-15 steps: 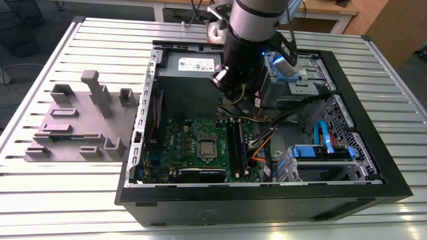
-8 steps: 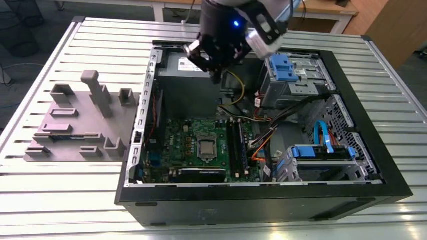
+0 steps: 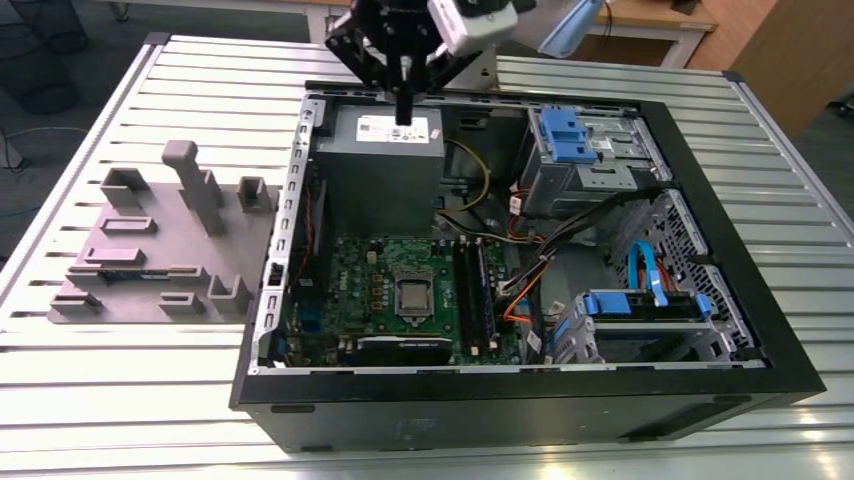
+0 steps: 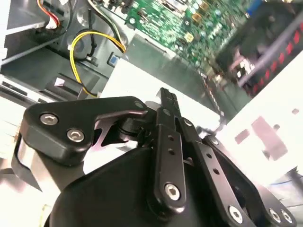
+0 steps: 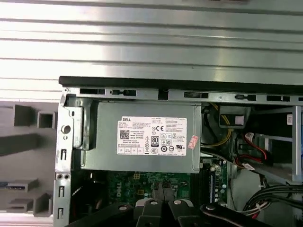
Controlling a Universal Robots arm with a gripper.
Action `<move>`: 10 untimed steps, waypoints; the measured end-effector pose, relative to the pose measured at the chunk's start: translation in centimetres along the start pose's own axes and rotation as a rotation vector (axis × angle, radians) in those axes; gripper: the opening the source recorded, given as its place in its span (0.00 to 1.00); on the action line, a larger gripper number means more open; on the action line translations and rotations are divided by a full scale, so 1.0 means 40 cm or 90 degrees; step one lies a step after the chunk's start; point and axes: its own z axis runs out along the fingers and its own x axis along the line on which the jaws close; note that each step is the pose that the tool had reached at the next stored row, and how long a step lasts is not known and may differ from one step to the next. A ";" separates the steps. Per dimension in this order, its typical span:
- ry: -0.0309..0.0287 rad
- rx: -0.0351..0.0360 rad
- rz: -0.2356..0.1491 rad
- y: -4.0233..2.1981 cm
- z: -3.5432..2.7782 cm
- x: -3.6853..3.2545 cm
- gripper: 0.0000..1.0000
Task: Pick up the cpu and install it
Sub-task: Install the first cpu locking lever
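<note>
My gripper point(image 3: 403, 112) has its jaws closed together, holding nothing, hanging over the power supply point(image 3: 384, 135) at the far end of the case point(image 3: 747, 300). Risk: dropping from here lands me on the supply or snags the yellow cable point(image 4: 90, 45) beside it. The cpu point(image 3: 414, 295) sits in the motherboard point(image 3: 360, 270) socket area, well apart from me, toward the case's near end.
</note>
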 end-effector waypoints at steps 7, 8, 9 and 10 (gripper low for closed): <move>-0.0048 0.0026 0.047 0.011 -0.028 0.018 0.10; -0.0048 0.0026 0.047 0.011 -0.028 0.018 0.10; -0.0047 0.0027 0.047 0.011 -0.029 0.018 0.10; -0.0047 0.0027 0.047 0.011 -0.029 0.018 0.10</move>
